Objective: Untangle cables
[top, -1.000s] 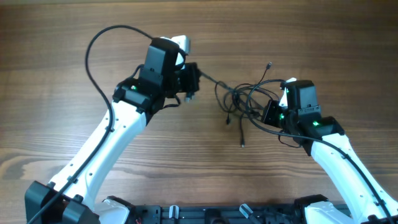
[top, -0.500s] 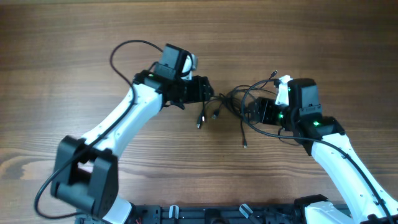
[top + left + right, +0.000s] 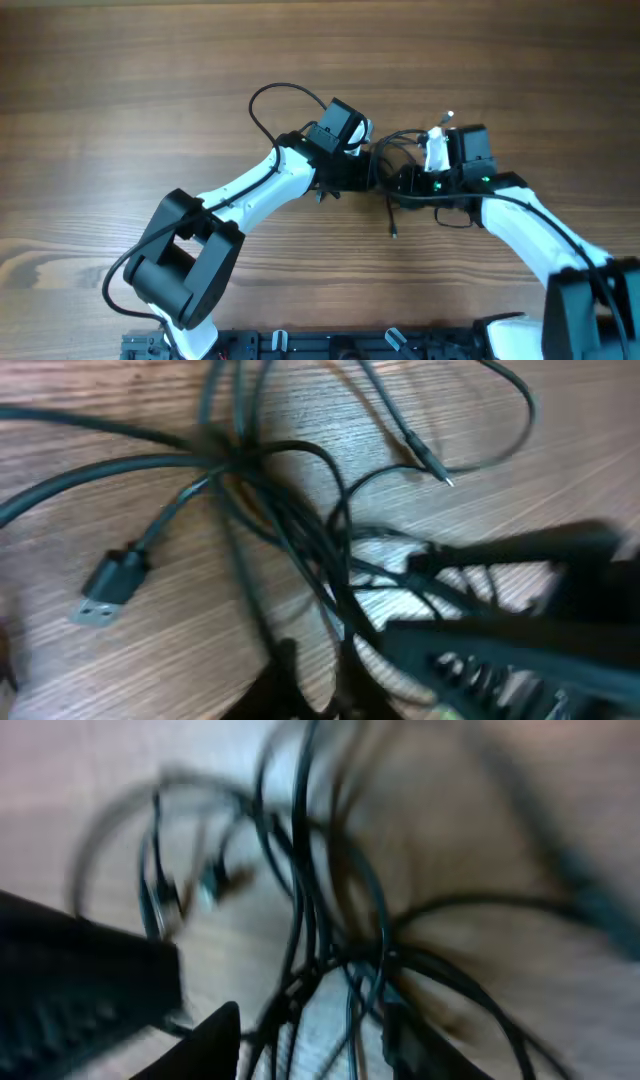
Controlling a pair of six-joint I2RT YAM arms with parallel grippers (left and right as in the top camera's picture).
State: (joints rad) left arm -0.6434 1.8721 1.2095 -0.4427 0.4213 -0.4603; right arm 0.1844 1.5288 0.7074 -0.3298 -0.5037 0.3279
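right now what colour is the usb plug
Black usb plug, silver tip; left wrist view.

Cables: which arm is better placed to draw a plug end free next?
Probably the left gripper: its wrist view shows a USB plug lying free beside the cable knot. The right gripper has tangled strands between its fingers, so it could anchor instead.

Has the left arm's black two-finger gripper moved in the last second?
Yes. The left gripper shifted right across the wooden table, reaching the thin black cables.
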